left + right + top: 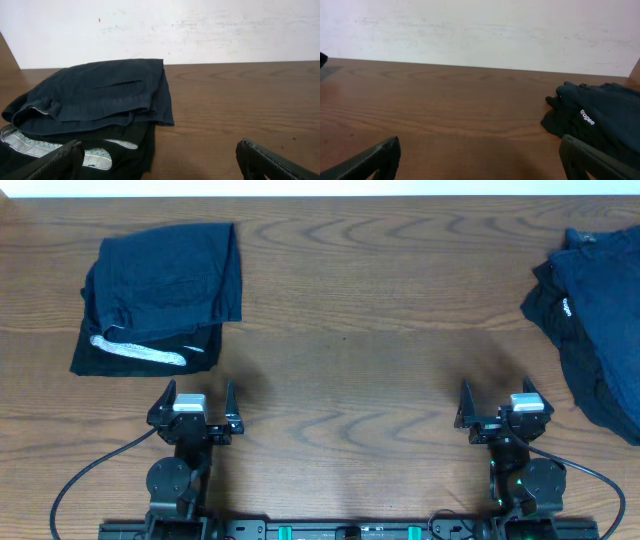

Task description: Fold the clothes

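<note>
While the overhead view shows a folded navy-on-black stack [165,280] at the far left corner of the worktop [340,330] and a loose pile [600,310] at its right edge, left gripper [198,392] and right gripper [497,390] gape wide, empty, by the front edge. Left wrist: the stack's whitish band [30,145] lies just past the fingertips [55,162]. Right wrist: the pile bears a white mark [587,118].

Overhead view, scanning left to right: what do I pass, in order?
Folded stack of navy on black clothes → bare wood of the table → loose heap of dark clothes at the right edge. The open left claw and open right claw are left out, since each overlaps its pile sideways.
</note>
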